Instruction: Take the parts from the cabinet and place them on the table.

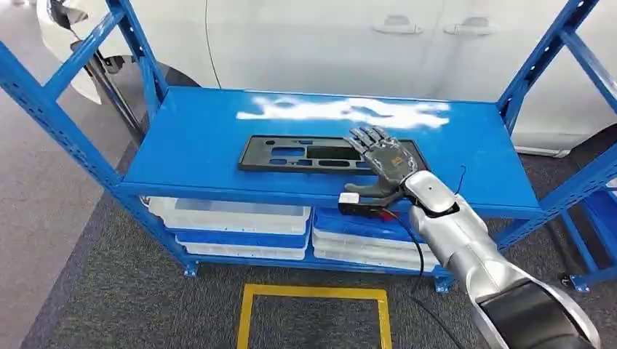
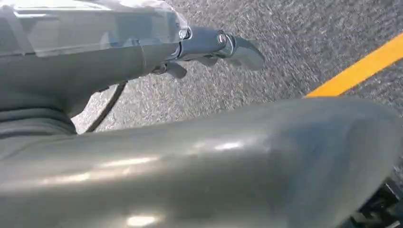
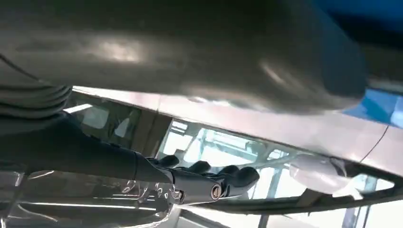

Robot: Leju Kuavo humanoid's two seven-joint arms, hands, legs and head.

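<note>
A flat black plastic panel [image 1: 305, 154] with several cut-outs lies on the blue top shelf [image 1: 204, 131] of the rack. My right hand [image 1: 382, 156] reaches over the shelf's front edge and lies across the panel's right end, fingers stretched out flat and thumb spread toward the shelf edge. It grips nothing. The right wrist view shows that hand [image 3: 204, 183] with its dark fingers held straight. My left hand [image 2: 204, 45] hangs by my side above the grey carpet with its fingers extended and nothing in it.
White and blue trays [image 1: 233, 218] are stacked on the rack's lower shelf. Blue uprights and braces [image 1: 58, 109] frame both ends. A white car [image 1: 327, 36] stands close behind. A yellow square [image 1: 313, 294] marks the carpet in front.
</note>
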